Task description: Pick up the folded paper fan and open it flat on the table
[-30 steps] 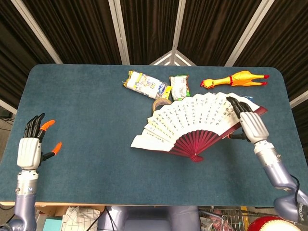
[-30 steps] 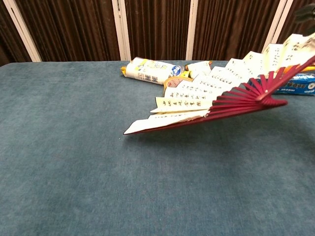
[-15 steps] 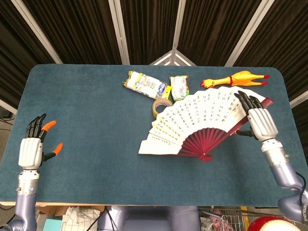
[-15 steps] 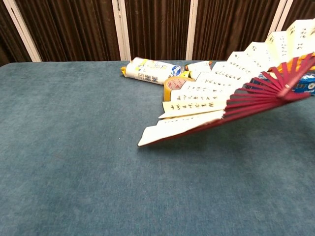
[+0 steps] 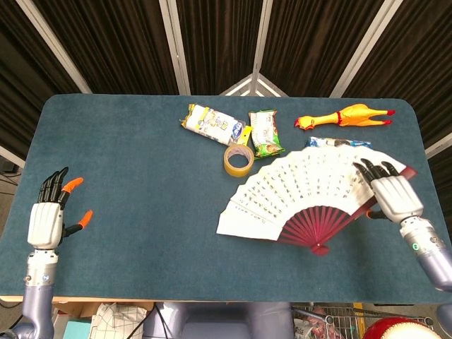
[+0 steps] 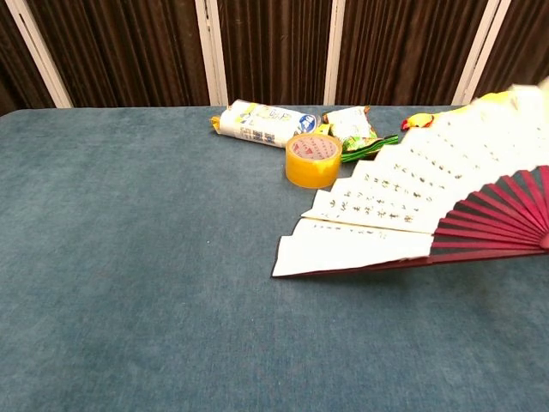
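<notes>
The paper fan (image 5: 304,194) is spread wide, cream leaf with black writing and dark red ribs, on the right half of the blue table. In the chest view the fan (image 6: 403,206) hangs tilted just above the cloth, its left tip lowest. My right hand (image 5: 392,194) grips the fan's right end guard, fingers over the leaf's edge. My left hand (image 5: 48,215) hovers at the table's near left corner, fingers apart, holding nothing. The chest view shows neither hand.
A yellow tape roll (image 5: 238,159) lies just left of the fan. Behind it are a white snack pack (image 5: 214,124), a green packet (image 5: 265,132) and a rubber chicken (image 5: 344,116). A blue box (image 5: 337,143) peeks out behind the fan.
My right hand has carried the open fan rightward and toward the table's near edge, uncovering the tape roll. The left hand stays put.
</notes>
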Robot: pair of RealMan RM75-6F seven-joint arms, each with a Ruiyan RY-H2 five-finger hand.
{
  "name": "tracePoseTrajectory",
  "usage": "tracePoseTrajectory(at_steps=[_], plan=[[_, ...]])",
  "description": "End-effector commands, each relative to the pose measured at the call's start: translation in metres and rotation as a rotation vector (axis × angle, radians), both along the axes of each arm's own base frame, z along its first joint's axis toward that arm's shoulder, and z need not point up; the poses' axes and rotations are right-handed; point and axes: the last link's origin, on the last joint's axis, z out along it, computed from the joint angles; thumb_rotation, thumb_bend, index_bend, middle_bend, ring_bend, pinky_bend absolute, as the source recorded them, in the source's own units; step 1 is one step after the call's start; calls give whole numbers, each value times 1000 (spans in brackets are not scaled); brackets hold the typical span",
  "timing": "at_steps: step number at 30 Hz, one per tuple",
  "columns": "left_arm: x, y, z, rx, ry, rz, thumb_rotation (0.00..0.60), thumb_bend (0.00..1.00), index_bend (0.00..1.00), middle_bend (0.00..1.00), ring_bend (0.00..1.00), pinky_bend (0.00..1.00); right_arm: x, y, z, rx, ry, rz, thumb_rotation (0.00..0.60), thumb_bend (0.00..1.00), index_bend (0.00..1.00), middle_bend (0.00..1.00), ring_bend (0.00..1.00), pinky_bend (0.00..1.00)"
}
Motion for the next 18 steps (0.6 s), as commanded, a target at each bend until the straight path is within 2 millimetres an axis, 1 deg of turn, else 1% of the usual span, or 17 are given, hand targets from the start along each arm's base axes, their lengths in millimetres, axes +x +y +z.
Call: tracePoseTrajectory(at_steps=[1, 3, 6, 12, 15, 18], plan=[[0, 0, 0, -1, 1, 0, 600, 340, 225, 7, 0, 66, 2, 3, -3, 25, 17, -6, 600, 322, 0, 57, 165, 76], [0, 0, -1, -2, 1, 1, 600, 340, 225, 7, 0, 66, 3, 3, -4, 27, 25, 4, 600, 322, 0, 57, 165, 76], [0, 0, 0, -2, -1, 1, 600, 340, 225, 7, 0, 66, 2, 2, -2, 36, 93, 19, 600, 322, 0, 57, 165, 76], [-1, 0, 0, 1, 1, 3, 600, 340, 225, 6, 0, 66, -3, 3, -1, 86, 296, 18, 600, 322, 0, 57, 166, 76], [-1, 0, 1, 3, 0, 3, 600, 339, 225, 6, 0, 66, 2, 6, -3, 132, 347, -7, 600, 322, 0, 57, 166, 76], [-1, 0, 1, 4, 2, 3, 600, 339, 225, 6, 0, 66, 16, 10, -3, 161, 355, -30, 600, 322, 0, 57, 166, 76]])
